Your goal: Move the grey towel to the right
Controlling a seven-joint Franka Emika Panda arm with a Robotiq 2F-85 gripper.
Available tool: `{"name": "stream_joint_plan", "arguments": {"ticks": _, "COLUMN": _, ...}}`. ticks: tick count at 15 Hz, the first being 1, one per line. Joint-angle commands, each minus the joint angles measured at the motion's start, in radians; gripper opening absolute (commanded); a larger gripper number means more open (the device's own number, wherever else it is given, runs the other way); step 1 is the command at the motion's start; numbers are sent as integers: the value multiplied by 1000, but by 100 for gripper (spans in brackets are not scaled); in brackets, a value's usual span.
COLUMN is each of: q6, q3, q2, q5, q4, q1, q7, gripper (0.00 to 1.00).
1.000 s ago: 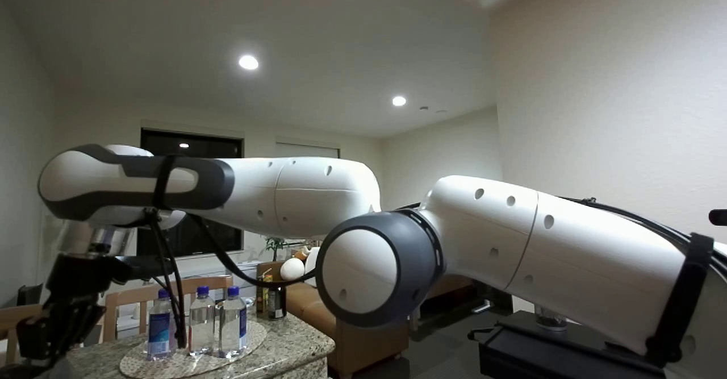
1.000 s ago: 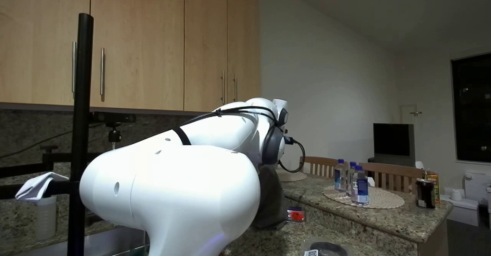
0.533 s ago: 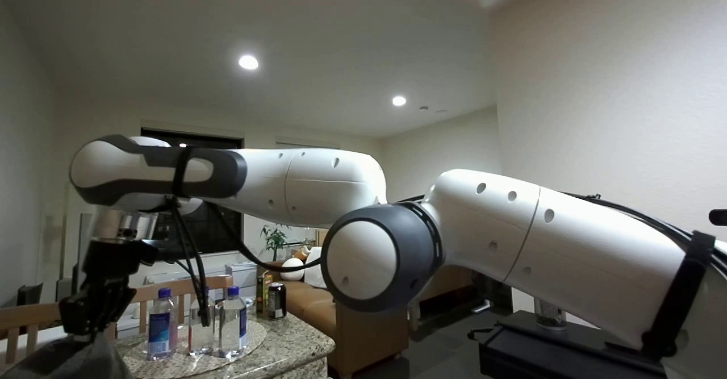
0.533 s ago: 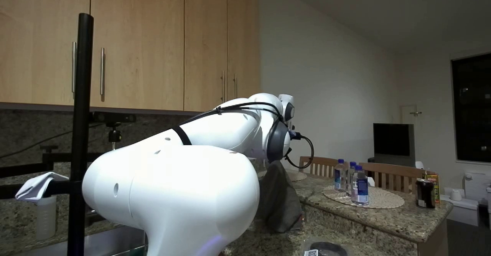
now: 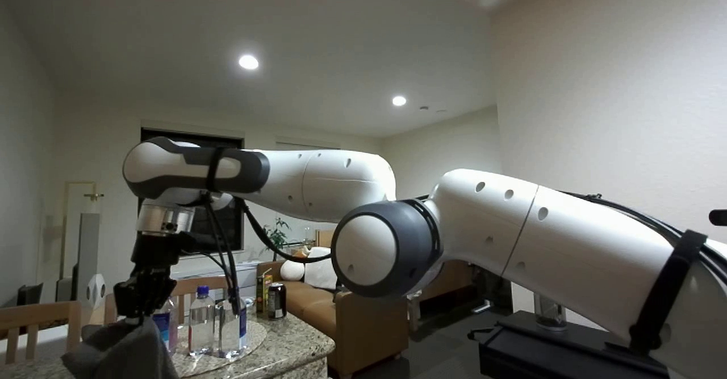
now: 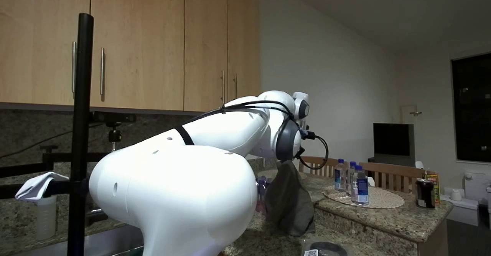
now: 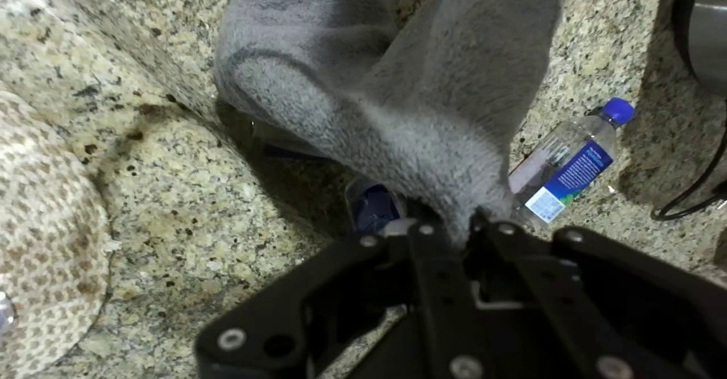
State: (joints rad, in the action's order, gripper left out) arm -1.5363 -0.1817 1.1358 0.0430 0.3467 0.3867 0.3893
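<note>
Granite counter (image 7: 193, 237) spreads beneath my Panda arm (image 5: 341, 186). Over the lower tier (image 6: 268, 244), the grey towel (image 6: 287, 202) hangs in loose folds; I can't tell whether it touches down. My gripper (image 7: 463, 237) has its fingers pinched together on the towel's top. Just beside sits a blue-capped water bottle (image 7: 559, 166).

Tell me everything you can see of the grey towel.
The grey towel is plain and limp, fuzzy like plush fabric, with broad loose folds. It looks dark in both exterior views and paler in the wrist view. The gripper pinches it at the top, and it drapes downward, widening, over the granite counter. Whether its lower edge touches the counter cannot be told.
</note>
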Motion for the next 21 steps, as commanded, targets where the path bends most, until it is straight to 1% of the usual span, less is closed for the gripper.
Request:
{"name": "stream_joint_plan", "arguments": {"ticks": 1, "q6": 74, "q3": -34, "q2": -42, "q5": 62, "q4": 30, "q1": -70, "q7": 34, "gripper": 9}}
{"name": "stream_joint_plan", "arguments": {"ticks": 6, "q6": 230, "q3": -70, "q2": -52, "q5": 132, "q4": 37, "q1": -169, "q7": 33, "gripper": 9}}
{"name": "stream_joint_plan", "arguments": {"ticks": 8, "q6": 299, "q3": -71, "q2": -52, "q5": 147, "q4": 37, "q1": -199, "q7": 36, "gripper": 9}}
{"name": "stream_joint_plan", "arguments": {"ticks": 10, "q6": 342, "q3": -68, "q2": -50, "q5": 150, "q4": 30, "q1": -225, "q7": 34, "gripper": 9}}
{"name": "stream_joint_plan", "arguments": {"ticks": 14, "q6": 362, "q3": -61, "q2": -52, "q5": 146, "q4": 20, "q1": -257, "q7": 26, "gripper": 9}}
{"name": "stream_joint_plan", "arguments": {"ticks": 18, "q6": 369, "q3": -53, "q2": -58, "q5": 141, "q4": 21, "q1": -275, "q7": 18, "gripper": 9}}
{"name": "stream_joint_plan", "arguments": {"ticks": 20, "q6": 352, "q3": -50, "q2": -59, "q5": 132, "q4": 15, "q1": -277, "q7": 55, "gripper": 9}}
{"name": "stream_joint_plan", "arguments": {"ticks": 21, "q6": 330, "q3": -48, "q2": -42, "q5": 135, "q4": 20, "q1": -267, "q7": 17, "gripper": 9}}
